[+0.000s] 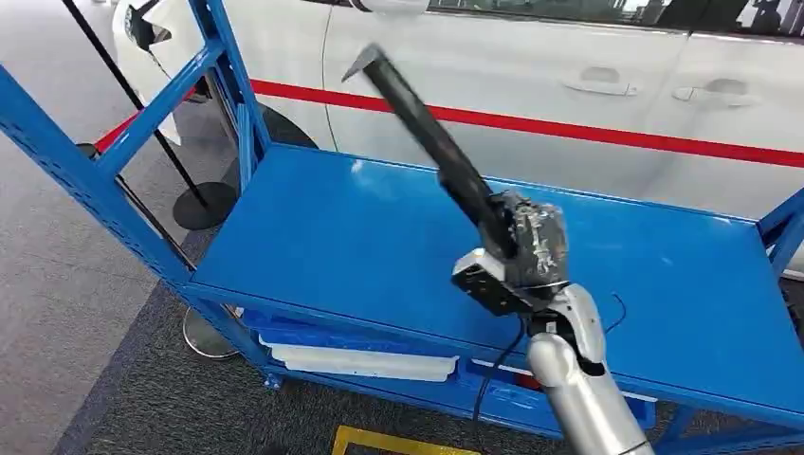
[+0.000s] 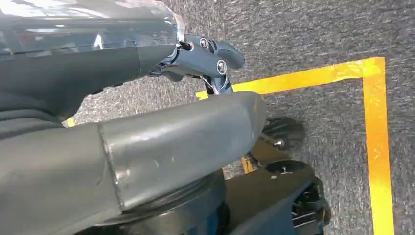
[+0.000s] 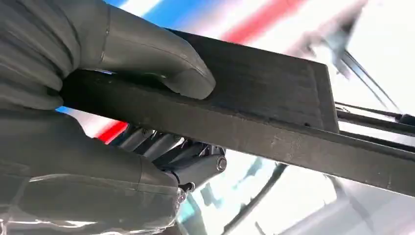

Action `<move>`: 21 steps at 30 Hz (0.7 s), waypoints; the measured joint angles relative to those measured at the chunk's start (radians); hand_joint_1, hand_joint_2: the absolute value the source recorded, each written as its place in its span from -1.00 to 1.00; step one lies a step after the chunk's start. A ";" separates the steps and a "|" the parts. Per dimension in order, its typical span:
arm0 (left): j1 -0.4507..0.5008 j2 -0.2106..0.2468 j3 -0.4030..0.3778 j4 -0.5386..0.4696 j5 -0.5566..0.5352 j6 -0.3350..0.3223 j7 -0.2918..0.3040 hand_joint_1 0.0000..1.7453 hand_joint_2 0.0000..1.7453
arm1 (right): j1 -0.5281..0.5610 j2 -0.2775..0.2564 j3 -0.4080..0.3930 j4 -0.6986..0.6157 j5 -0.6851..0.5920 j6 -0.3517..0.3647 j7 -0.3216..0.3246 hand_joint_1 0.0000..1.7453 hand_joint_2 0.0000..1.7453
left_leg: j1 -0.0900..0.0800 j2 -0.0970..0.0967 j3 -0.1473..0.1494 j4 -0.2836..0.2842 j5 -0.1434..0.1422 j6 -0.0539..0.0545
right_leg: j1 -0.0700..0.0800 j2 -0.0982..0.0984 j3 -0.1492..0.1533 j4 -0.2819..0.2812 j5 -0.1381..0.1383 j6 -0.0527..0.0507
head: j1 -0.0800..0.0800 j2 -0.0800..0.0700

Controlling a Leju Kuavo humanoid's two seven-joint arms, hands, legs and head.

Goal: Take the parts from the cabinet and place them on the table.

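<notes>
Hanging beside the robot's body over grey carpet (image 2: 313,34) marked with yellow tape (image 2: 377,147), the left hand (image 2: 205,54) shows curled dark fingers in its wrist view, with nothing seen in them, though whether they are fully closed I cannot tell. Further right, the right hand (image 1: 526,248) is raised above the top shelf of the blue cabinet (image 1: 360,237) and grips a long black bracket (image 1: 427,123), the task's part. In the right wrist view the thick grey thumb (image 3: 161,63) presses on one flat face of the bracket (image 3: 274,122) while the darker fingers (image 3: 171,152) wrap under the opposite face, so the bracket lies clamped between them near one of its ends. Its long axis runs diagonally in the head view, from the hand up and to the left, its far tip pointing toward the white car (image 1: 531,66) with the red stripe (image 1: 607,128) behind the cabinet. The bracket is clear of the shelf, held in the air.
</notes>
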 joint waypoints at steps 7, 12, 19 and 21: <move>0.003 -0.003 0.006 0.000 0.000 0.029 -0.020 -1.00 1.00 | 0.000 -0.083 -0.088 -0.303 -0.418 -0.028 -0.148 1.00 1.00 | -0.006 -0.002 0.001 0.015 -0.020 -0.027 | 0.008 0.003 0.109 -0.241 0.092 -0.025 | 0.000 0.000; 0.004 -0.002 0.018 0.000 0.005 0.045 -0.050 -1.00 1.00 | 0.047 -0.155 -0.134 -0.415 -0.646 -0.012 -0.242 1.00 1.00 | 0.002 0.003 -0.103 0.252 -0.151 -0.051 | -0.001 -0.007 0.119 -0.251 0.092 -0.045 | 0.000 0.000; 0.004 -0.001 0.032 0.000 0.005 0.055 -0.064 -1.00 1.00 | 0.168 -0.232 -0.213 -0.495 -0.886 0.154 -0.355 1.00 1.00 | -0.006 0.003 0.009 0.016 -0.028 -0.027 | 0.004 -0.004 0.125 -0.250 0.088 -0.033 | 0.000 0.000; 0.003 0.000 0.034 0.000 0.005 0.056 -0.064 -1.00 1.00 | 0.197 -0.244 -0.239 -0.509 -0.959 0.221 -0.372 1.00 1.00 | -0.009 0.001 0.007 0.014 -0.024 -0.022 | 0.000 -0.004 0.123 -0.251 0.090 -0.020 | 0.000 0.000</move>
